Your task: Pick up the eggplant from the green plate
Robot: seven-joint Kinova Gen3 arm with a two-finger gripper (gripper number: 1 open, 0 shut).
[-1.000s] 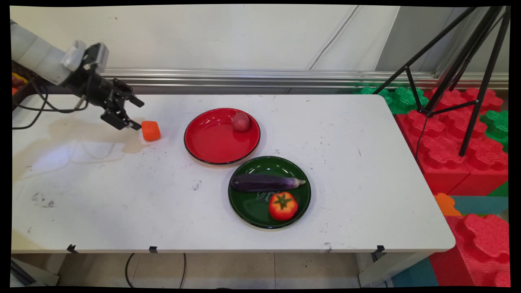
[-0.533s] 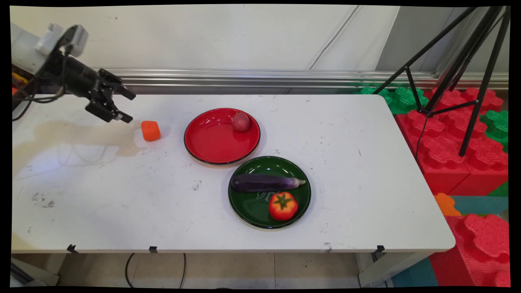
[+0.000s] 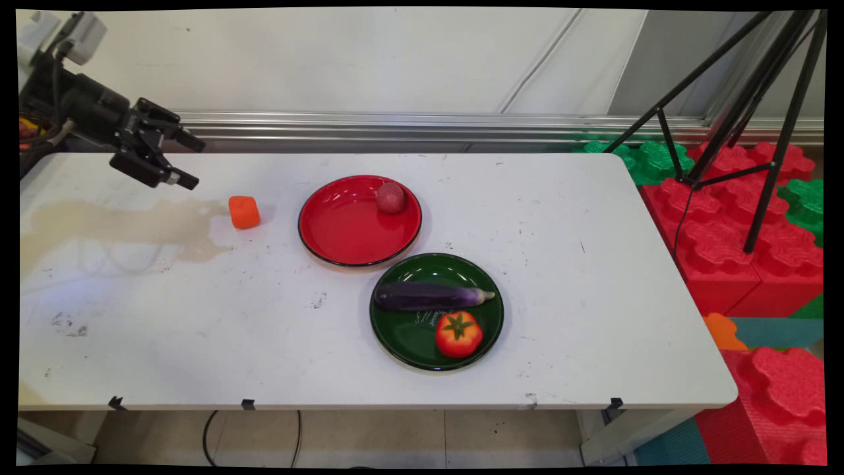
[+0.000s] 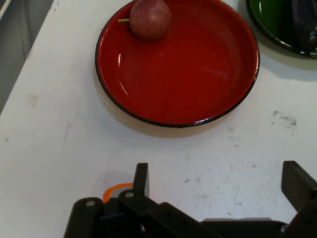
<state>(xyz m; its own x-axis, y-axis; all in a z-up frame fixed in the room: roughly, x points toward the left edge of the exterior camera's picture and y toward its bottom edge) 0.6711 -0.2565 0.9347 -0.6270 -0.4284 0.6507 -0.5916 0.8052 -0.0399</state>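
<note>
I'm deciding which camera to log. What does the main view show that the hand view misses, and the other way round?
Only the main view shows the tomato, the whole eggplant, the table's front edge, the tripod and foam blocks.

Only the hand view shows the apple's stem.

Both show the open gripper, red plate, green plate and orange cube, of which the hand view catches only a sliver.
</note>
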